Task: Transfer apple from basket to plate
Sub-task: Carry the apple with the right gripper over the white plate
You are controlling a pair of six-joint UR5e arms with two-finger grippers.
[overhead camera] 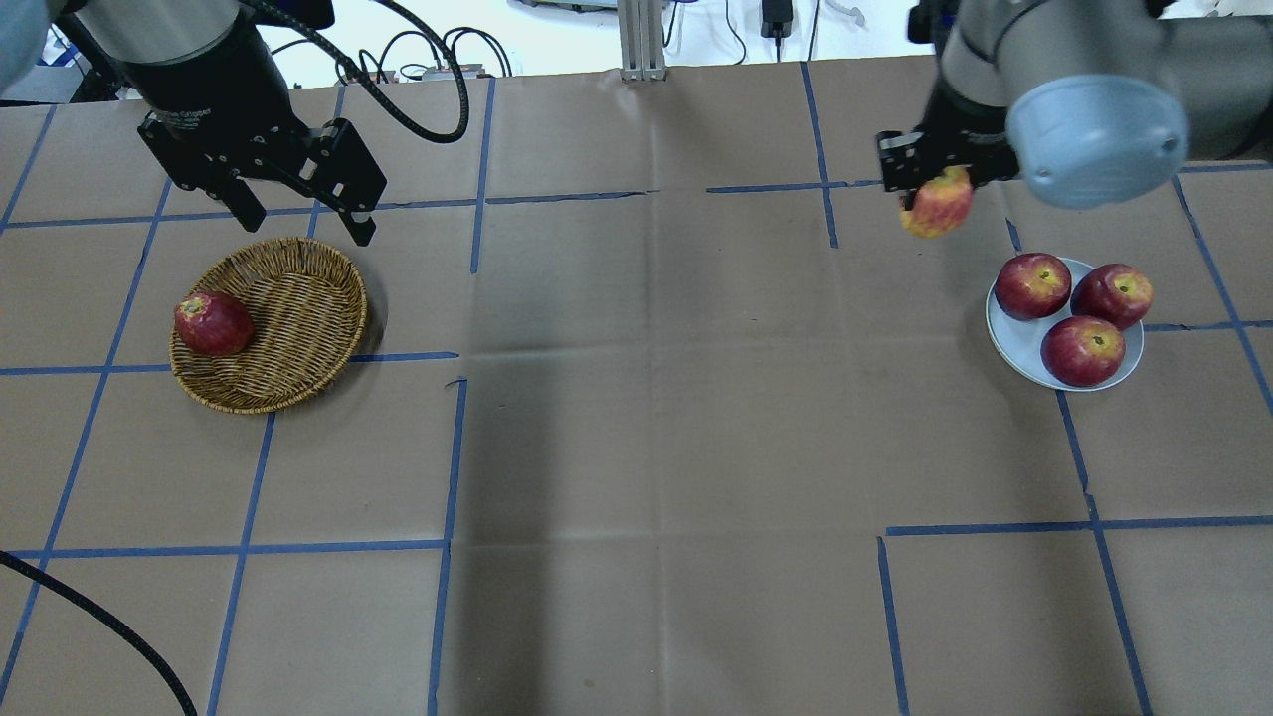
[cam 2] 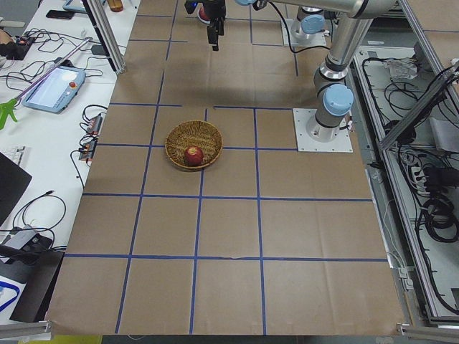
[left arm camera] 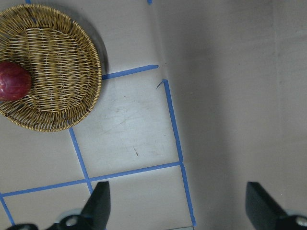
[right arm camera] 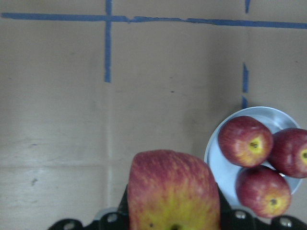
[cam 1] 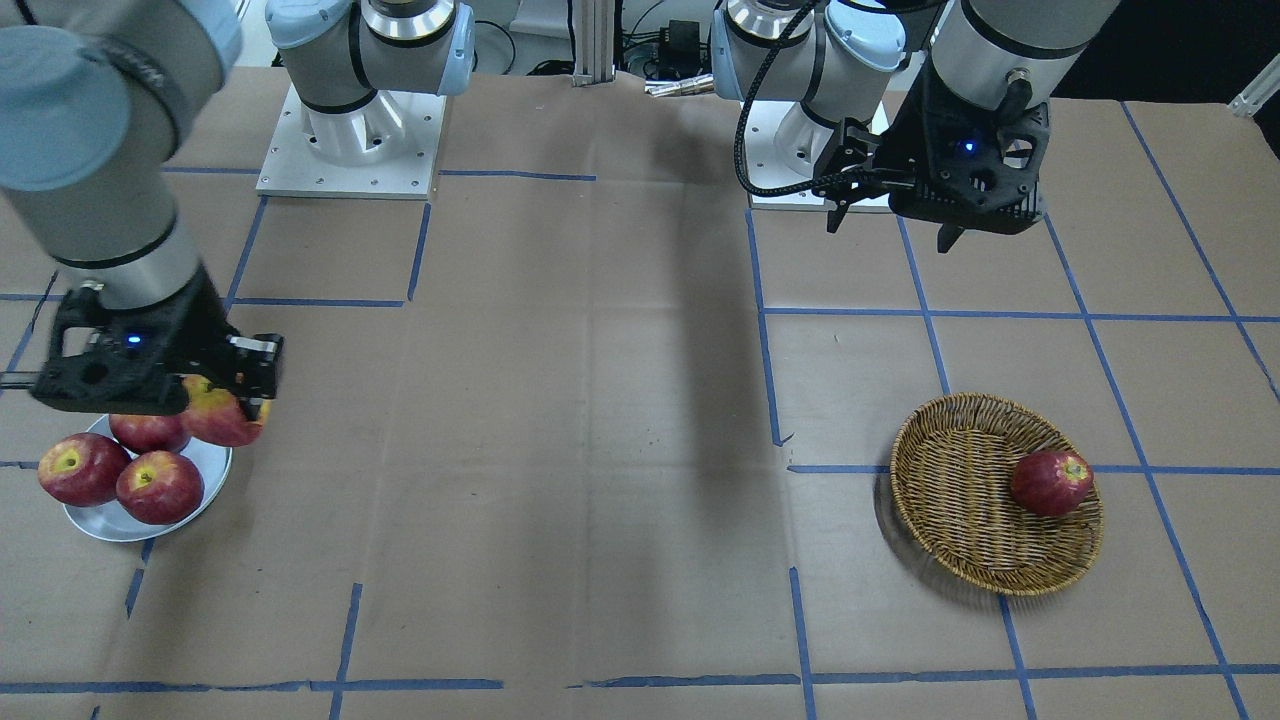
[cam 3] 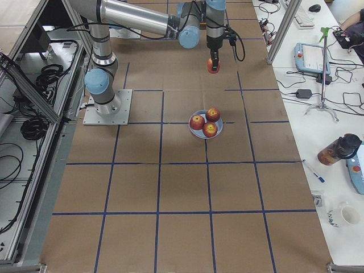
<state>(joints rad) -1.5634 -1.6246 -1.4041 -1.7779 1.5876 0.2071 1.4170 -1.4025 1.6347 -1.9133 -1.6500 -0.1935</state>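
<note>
My right gripper point(overhead camera: 933, 189) is shut on the apple point(overhead camera: 937, 204), red with a streaky yellow-orange blush, and holds it in the air just beside the plate point(overhead camera: 1009, 336). The front view shows the apple point(cam 1: 220, 416) over the plate's point(cam 1: 110, 527) edge. The right wrist view shows the apple point(right arm camera: 172, 191) between the jaws and the plate point(right arm camera: 218, 167) to the right. The wicker basket point(overhead camera: 288, 328) lies at the left. My left gripper point(overhead camera: 303, 221) is open and empty, high above the table beside the basket.
Three dark red apples point(overhead camera: 1082, 350) fill most of the plate. One dark red apple point(overhead camera: 212, 323) lies in the basket at its left rim, as the left wrist view point(left arm camera: 13, 80) also shows. Brown paper with blue tape lines point(overhead camera: 448, 447) covers the table.
</note>
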